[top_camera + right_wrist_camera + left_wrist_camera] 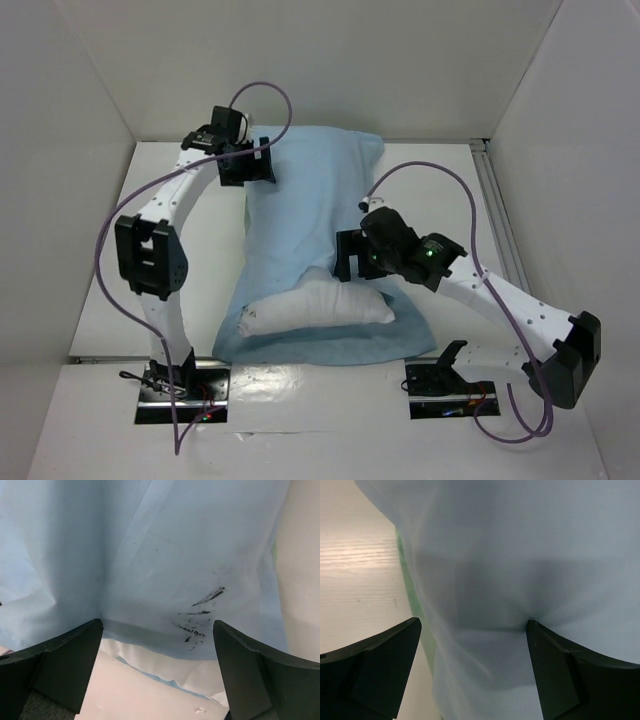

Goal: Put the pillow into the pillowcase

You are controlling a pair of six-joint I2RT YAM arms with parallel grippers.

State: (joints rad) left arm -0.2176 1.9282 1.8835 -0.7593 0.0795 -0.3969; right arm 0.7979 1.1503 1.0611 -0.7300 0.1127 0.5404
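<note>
The light blue pillowcase (310, 200) lies bulged out by the pillow, running from the back of the table toward the arms. The white pillow (315, 308) sticks out at its near end, mostly under the blue cloth, with blue cloth beneath it too. My left gripper (250, 170) hovers open at the pillowcase's back left corner. In the left wrist view the left gripper (472, 625) straddles blue pillowcase cloth (520, 555) with a green edge (407, 580), gripping nothing. My right gripper (345, 260) is open over the case's right edge, near its open end. In the right wrist view the right gripper (157, 625) spans the smudged blue pillowcase hem (165, 580) above the pillow (150, 690).
White enclosure walls (60, 120) surround the table on the left, back and right. An aluminium rail (497, 215) runs along the right side. Purple cables (105, 250) loop from both arms. The arm bases (180, 392) sit at the near edge.
</note>
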